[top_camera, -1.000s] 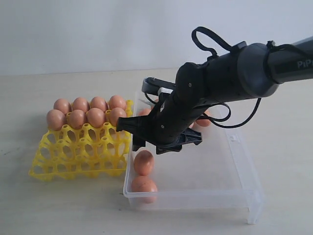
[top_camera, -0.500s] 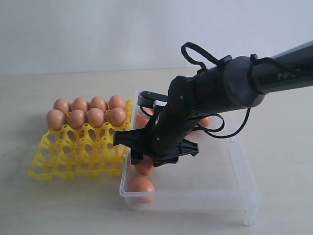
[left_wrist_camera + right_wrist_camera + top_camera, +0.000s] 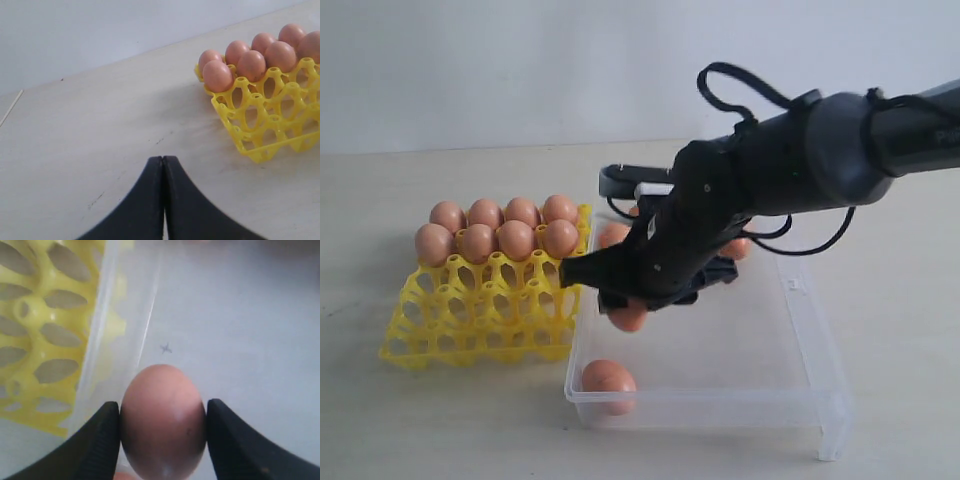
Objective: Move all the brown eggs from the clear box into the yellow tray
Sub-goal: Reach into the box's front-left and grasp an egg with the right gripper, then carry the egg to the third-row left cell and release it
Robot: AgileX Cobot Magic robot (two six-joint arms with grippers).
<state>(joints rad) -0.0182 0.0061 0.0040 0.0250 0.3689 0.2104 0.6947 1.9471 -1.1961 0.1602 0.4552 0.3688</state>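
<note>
Exterior view: one brown egg (image 3: 628, 318), smooth, orange-brown and oval, pinched in the right gripper (image 3: 632, 303), only its lower end showing under the black fingers (image 3: 582, 272). Hanging inside the clear box (image 3: 720, 408), close to the box wall that faces the yellow tray (image 3: 470, 315), apparently off the box floor. Eight more brown eggs (image 3: 516, 240) seated in the tray's two far rows, four to a row; nearer cups open. Another egg (image 3: 608, 380) lying in the box's near corner on the tray side. Further eggs (image 3: 736, 247) partly hidden behind the arm at the box's far end.

Right wrist view: same egg filling the gap between both fingers, pads touching its flanks, jaws spread to the egg's width and clamped on it. Transparent wall and yellow cups just beside it.

Right arm (image 3: 800, 165) reaching in from the right, across the box, wrist bent down and toward the tray, a black cable looped above it.

Left wrist view: left gripper (image 3: 163, 161) fully closed, fingertips meeting, gripping nothing, well above the pale table (image 3: 90, 130), with the tray well apart from it.
</note>
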